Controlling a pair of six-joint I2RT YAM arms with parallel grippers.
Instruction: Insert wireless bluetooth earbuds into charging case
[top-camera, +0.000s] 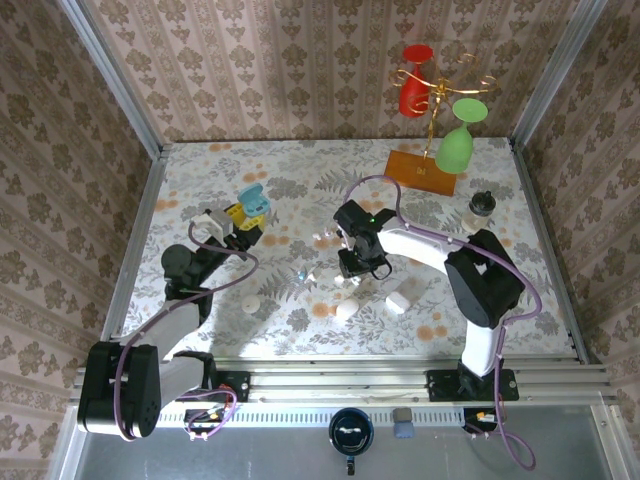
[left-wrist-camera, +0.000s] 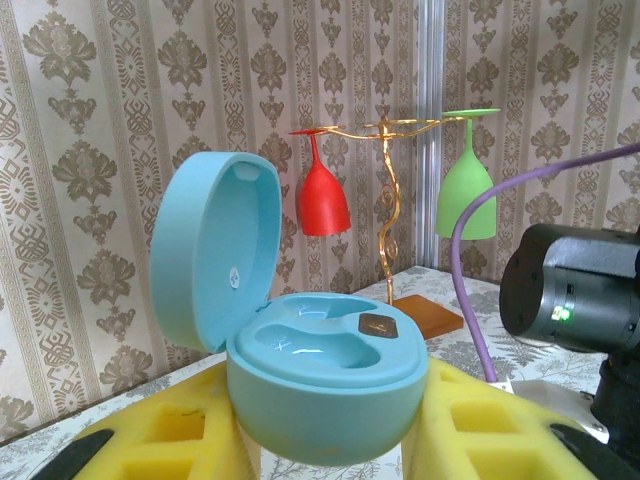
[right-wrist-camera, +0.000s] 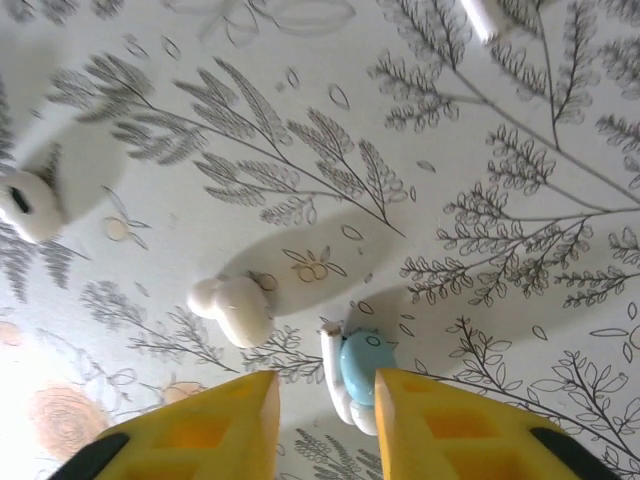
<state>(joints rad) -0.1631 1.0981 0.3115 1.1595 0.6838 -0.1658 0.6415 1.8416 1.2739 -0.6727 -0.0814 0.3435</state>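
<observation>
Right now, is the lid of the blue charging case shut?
No, the lid of the blue charging case stands swung up on its hinge, leaving the moulded inside of the base exposed.

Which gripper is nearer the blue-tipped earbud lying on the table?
Right. The right gripper hangs just over the blue-tipped earbud, a finger on each side; the left gripper is off to the left, holding the open blue charging case.
</observation>
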